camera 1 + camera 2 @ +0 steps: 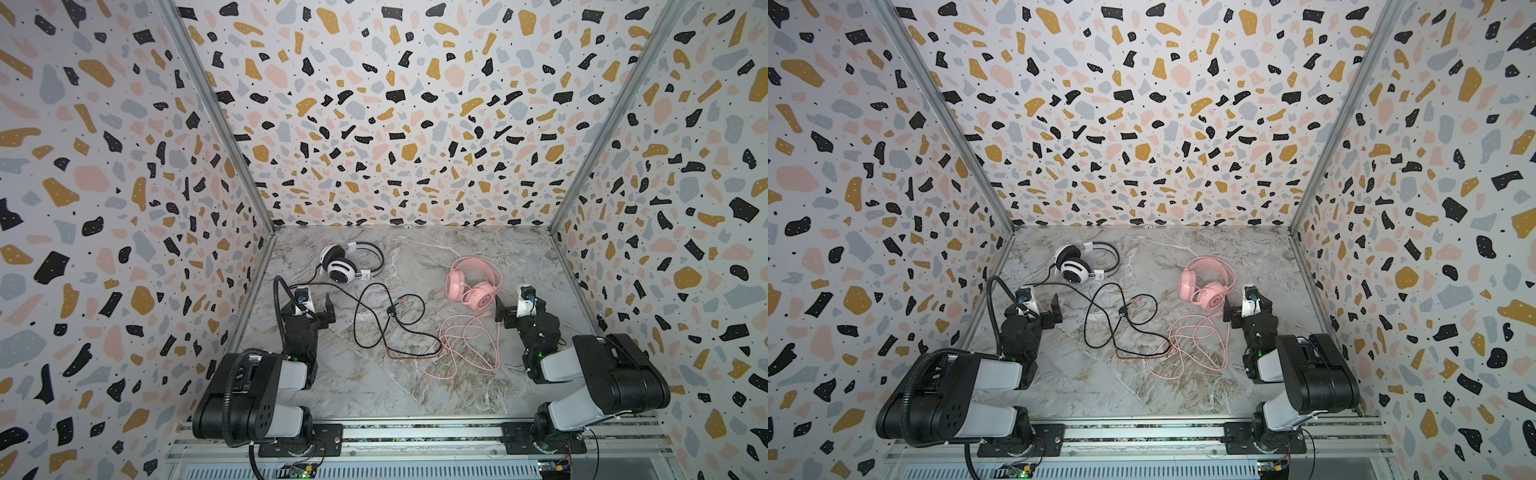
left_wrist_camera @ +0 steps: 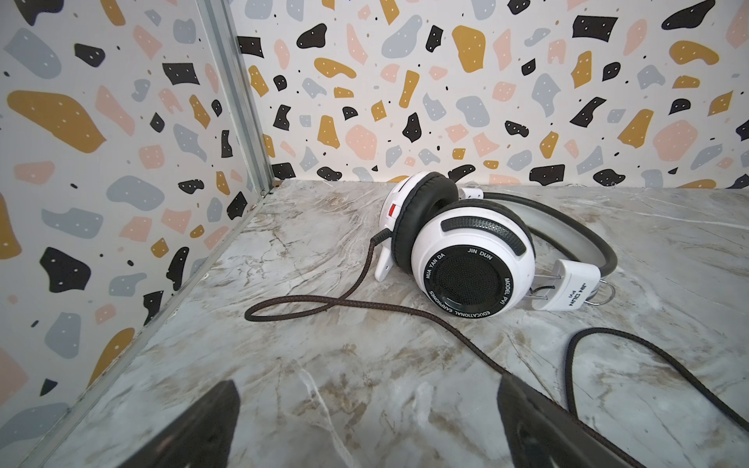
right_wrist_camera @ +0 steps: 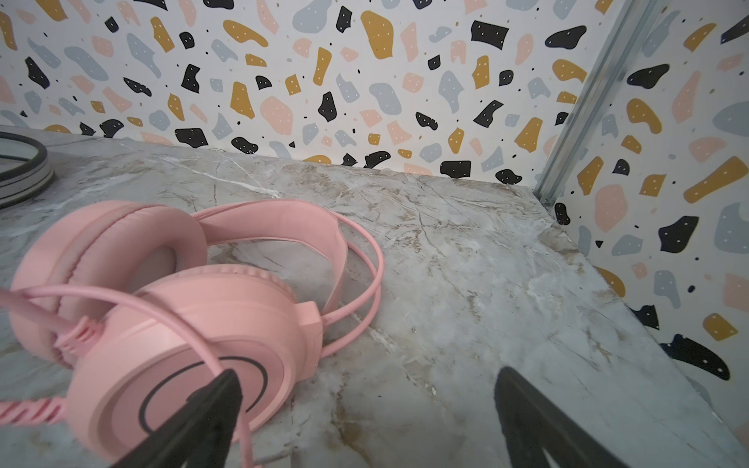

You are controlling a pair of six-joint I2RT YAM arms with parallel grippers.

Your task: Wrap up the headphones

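I see left gripper (image 1: 309,309) and right gripper (image 1: 519,309) spread wide, empty. White headset (image 1: 351,259) lies rear left, band pointing right, long axis crosswise. Pink headset (image 1: 469,282) lies rear right, band pointing back-right.

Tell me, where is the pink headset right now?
In both top views the pink headset lies on the marble tabletop right of centre, close beside the right gripper, with the white headset farther left.

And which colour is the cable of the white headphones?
The cable is black with reddish flecks, clearest in the left wrist view.
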